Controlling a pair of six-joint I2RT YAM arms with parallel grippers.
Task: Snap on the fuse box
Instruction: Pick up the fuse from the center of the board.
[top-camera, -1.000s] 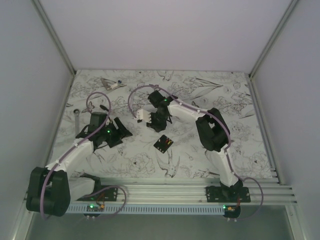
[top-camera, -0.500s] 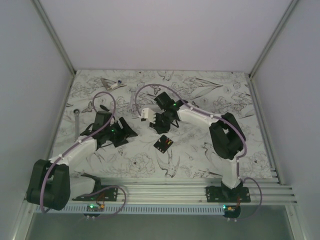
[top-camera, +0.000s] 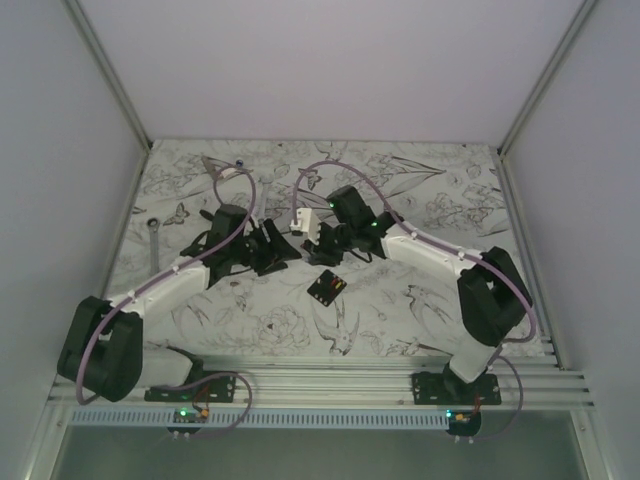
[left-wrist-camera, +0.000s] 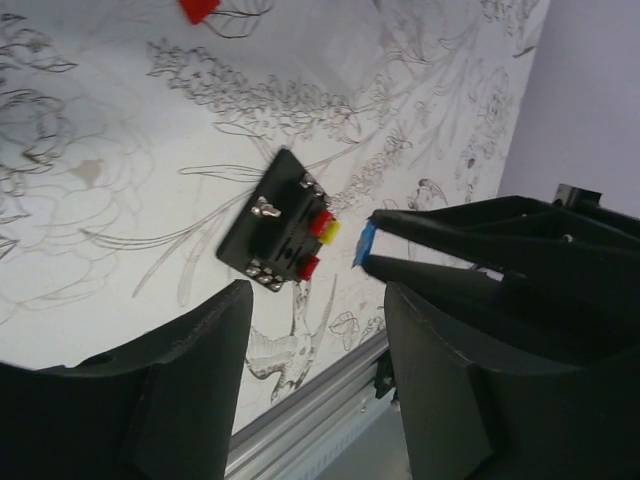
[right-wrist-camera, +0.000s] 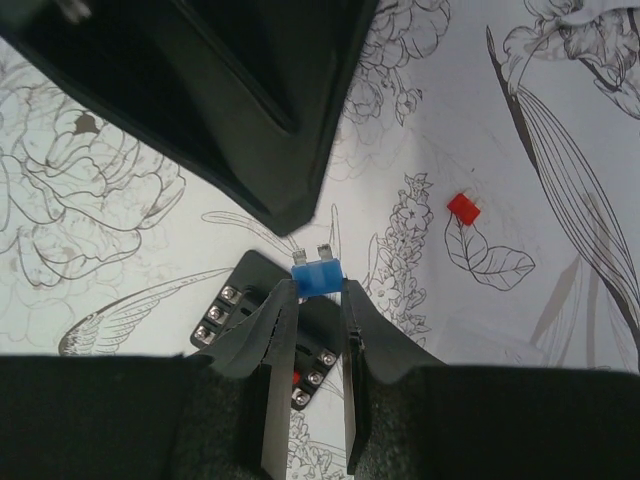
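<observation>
Surface: We find a table (top-camera: 500, 215) covered by a white sheet printed with line-drawn flowers, birds and butterflies. A ribbed metal rail (top-camera: 330, 378) runs along its near edge.
Room: Plain pale lilac walls (top-camera: 330, 60) enclose the table at the back and on both sides.
Fuse box (left-wrist-camera: 283, 232): A flat black square block with silver screw heads along two edges. Red and yellow fuses sit in its middle slots; the slot count is too small for us to judge.
Location: It lies flat on the sheet in front of both grippers, and neither touches it.
Right gripper (right-wrist-camera: 318, 290): Pinched on a small blue fuse (right-wrist-camera: 317, 278), held above the block.
Left gripper (left-wrist-camera: 318, 300): Released, with its fingers spread and nothing between them, just beside the right one.
Loose items: We note a red piece (right-wrist-camera: 462, 208) on the sheet and a wrench (top-camera: 153, 232) at the left edge.
</observation>
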